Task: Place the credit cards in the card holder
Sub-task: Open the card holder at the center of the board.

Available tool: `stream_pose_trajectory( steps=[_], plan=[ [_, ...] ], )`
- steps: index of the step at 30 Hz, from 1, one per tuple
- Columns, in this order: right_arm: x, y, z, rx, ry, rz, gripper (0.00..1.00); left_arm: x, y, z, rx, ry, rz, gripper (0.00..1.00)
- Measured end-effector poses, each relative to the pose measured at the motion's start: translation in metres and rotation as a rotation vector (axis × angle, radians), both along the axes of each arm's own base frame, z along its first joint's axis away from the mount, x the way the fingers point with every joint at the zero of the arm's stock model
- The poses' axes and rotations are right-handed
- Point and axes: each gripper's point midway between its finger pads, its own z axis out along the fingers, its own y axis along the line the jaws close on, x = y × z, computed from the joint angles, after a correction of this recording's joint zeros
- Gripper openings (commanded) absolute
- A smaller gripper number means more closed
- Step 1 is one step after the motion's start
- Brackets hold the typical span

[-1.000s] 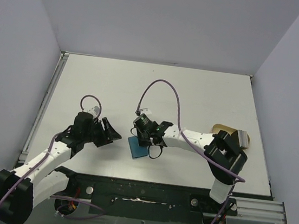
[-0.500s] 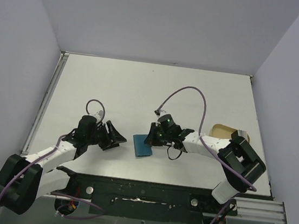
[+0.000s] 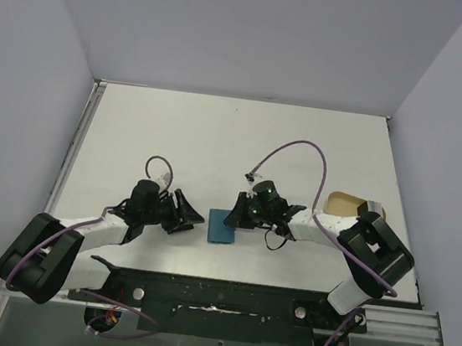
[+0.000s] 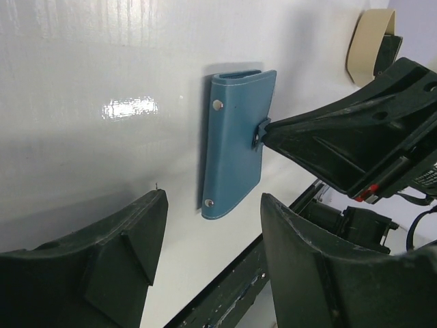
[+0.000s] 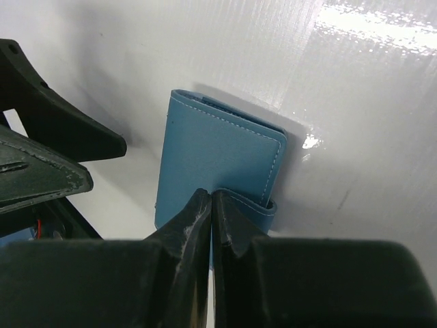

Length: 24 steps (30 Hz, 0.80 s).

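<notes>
A closed card holder [image 3: 222, 228] lies flat on a white table [image 3: 218, 138], near the front edge and between the two arms. Folded shut like a small book, it hides its inside, so its contents cannot be seen; in the left wrist view only a narrow gap at the folded end shows [image 4: 235, 147].

The right gripper [image 3: 234, 220] reaches in from the right with its black fingers pressed together on the short snap tab [image 4: 258, 133] that juts from the holder's long edge. The right wrist view shows the strap running into the closed fingertips [image 5: 210, 198].

The left gripper [image 3: 195, 222] faces the holder from the left, near it but not touching. Its jaws stand wide apart with nothing between them, and the left wrist view frames the holder between the two dark, wedge-shaped fingers [image 4: 213, 205].

The holder is teal-blue with a smooth, leather-like skin, pale stitching along its rounded edges [image 5: 218, 164] and two small silver studs [image 4: 217, 104] near one long side. The table is glossy and faintly ribbed, throwing back bright glare.

A tan ring-like object [image 3: 341, 202] sits at the right, partly behind the right arm. A purple cable [image 3: 301, 148] loops above the right wrist.
</notes>
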Motion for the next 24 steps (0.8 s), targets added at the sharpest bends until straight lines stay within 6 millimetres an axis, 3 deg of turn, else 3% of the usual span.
stream_pose_trajectory(
  steps=[2, 7, 11, 15, 24],
  plan=[
    [-0.002, -0.002, 0.001, 0.0, 0.002, 0.0, 0.0, -0.002, -0.002, -0.003, 0.002, 0.012, -0.005, 0.55],
    [0.001, 0.0, 0.012, -0.098, -0.026, -0.01, 0.16, -0.001, -0.004, -0.001, 0.001, 0.001, -0.001, 0.55],
    [0.005, 0.02, 0.041, -0.159, -0.101, -0.011, 0.21, 0.004, 0.0, 0.012, 0.007, -0.051, 0.025, 0.56],
    [0.004, 0.029, 0.056, -0.225, -0.143, -0.023, 0.29, 0.01, 0.008, 0.031, 0.025, -0.129, 0.065, 0.56],
    [0.002, 0.011, 0.029, -0.471, -0.107, -0.08, 0.36, 0.009, 0.025, 0.041, 0.089, -0.182, 0.122, 0.57]
  ],
)
